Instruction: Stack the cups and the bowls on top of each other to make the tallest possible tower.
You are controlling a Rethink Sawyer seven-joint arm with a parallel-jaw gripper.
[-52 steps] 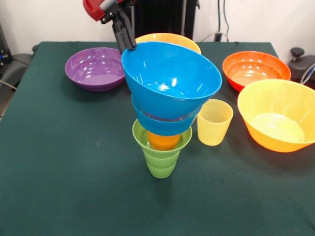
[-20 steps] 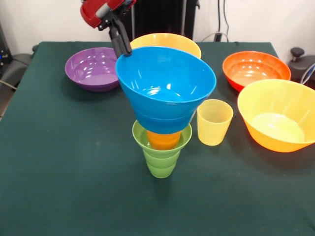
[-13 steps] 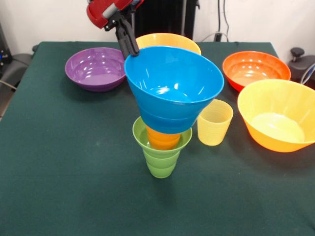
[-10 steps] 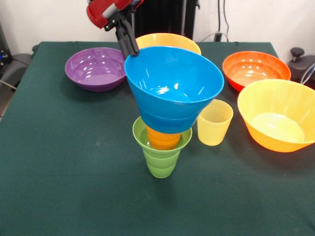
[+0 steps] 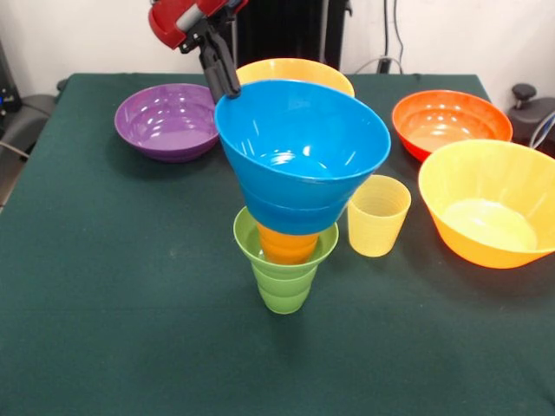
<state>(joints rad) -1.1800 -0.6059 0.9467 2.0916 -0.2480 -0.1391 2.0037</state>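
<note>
The tower stands mid-table: the green ribbed cup (image 5: 284, 288) at the bottom, a small green bowl (image 5: 245, 241) on it, an orange cup (image 5: 287, 246) inside that, then a translucent blue bowl (image 5: 291, 220). On top sits the medium blue bowl (image 5: 302, 147), tilted toward the camera. My gripper (image 5: 225, 85) reaches down from the upper left and is shut on this bowl's far-left rim. The pale yellow cup (image 5: 378, 215) stands upright just right of the tower.
A purple bowl (image 5: 165, 121) sits at the back left and a red-orange bowl (image 5: 449, 121) at the back right. One big orange bowl (image 5: 490, 204) lies at the right; another (image 5: 295, 69) is behind the tower. Green cloth (image 5: 121, 303) covers the table.
Over the frames the gripper has rocked the medium blue bowl left, then right. Since half a second ago it has shifted slightly left again. The tower below has stayed put.
</note>
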